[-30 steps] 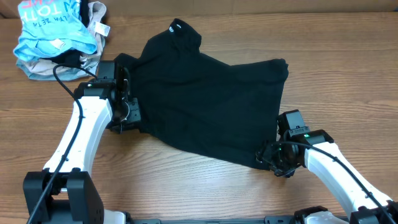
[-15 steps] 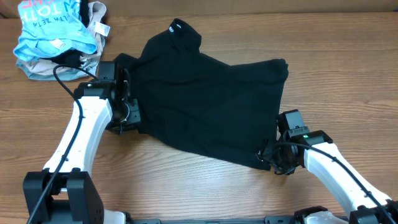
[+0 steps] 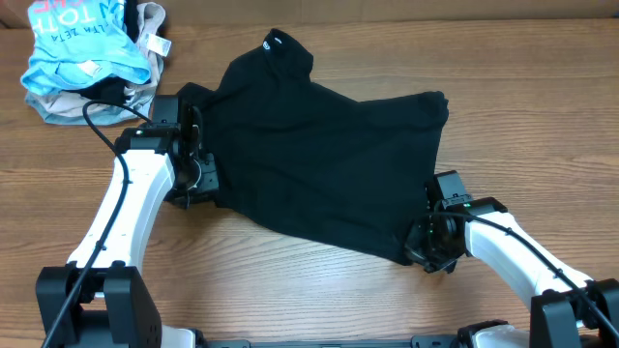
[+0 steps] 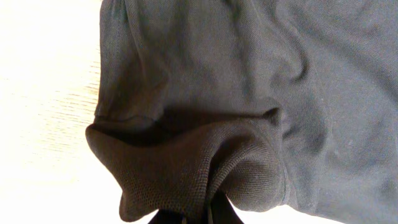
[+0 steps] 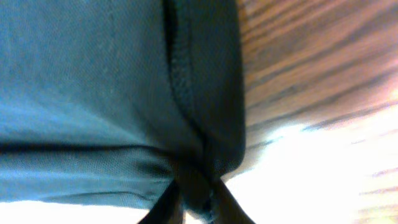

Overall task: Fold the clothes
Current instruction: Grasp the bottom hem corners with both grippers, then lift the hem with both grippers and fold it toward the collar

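Note:
The black T-shirt [image 3: 319, 155] lies spread across the middle of the wooden table, its neck label [image 3: 273, 42] at the far end. My left gripper [image 3: 200, 179] is shut on the shirt's left edge, where bunched black fabric [image 4: 186, 168] fills the left wrist view and runs into my left gripper [image 4: 200, 214]. My right gripper [image 3: 426, 246] is shut on the shirt's near right corner. In the right wrist view the hemmed corner [image 5: 205, 112] is pinched in my right gripper [image 5: 199, 202].
A light-blue garment with white lettering [image 3: 82, 43] lies on a beige garment [image 3: 150, 29] at the table's far left corner. Bare wood [image 3: 290, 290] runs along the front edge between my two arms.
My right gripper has shut on the shirt's near right corner and shifted slightly toward it. The left arm and the shirt have not moved.

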Tool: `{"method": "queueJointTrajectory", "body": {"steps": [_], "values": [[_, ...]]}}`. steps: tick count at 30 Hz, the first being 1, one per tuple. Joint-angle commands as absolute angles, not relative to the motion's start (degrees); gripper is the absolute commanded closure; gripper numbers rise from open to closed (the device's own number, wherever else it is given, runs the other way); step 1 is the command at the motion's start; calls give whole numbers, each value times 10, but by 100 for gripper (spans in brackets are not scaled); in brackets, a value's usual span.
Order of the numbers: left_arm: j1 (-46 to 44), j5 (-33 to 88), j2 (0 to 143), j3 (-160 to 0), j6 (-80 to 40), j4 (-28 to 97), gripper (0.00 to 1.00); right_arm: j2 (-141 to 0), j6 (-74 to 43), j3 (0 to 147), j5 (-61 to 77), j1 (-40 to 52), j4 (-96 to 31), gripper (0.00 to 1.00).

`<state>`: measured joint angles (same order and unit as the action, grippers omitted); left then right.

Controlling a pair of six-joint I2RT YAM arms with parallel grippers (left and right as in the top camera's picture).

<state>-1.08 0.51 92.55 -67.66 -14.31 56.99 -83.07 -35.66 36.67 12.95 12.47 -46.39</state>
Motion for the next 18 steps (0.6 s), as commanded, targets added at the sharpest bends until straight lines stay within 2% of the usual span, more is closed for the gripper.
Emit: {"method": "queueJointTrajectory", "body": {"steps": [1,5,9,18], "values": [[-8,-4,925,-693,-128,568,96,-835,-358,371,125,124,-466,96],[-5,-5,925,-726,-128,592,96,-820,-352,421,125,98,-495,96],[10,-6,925,-831,-113,665,96,-785,-289,522,125,50,-571,96],[46,-8,925,-1192,-87,806,96,-741,-156,894,125,-113,-787,96]]}}
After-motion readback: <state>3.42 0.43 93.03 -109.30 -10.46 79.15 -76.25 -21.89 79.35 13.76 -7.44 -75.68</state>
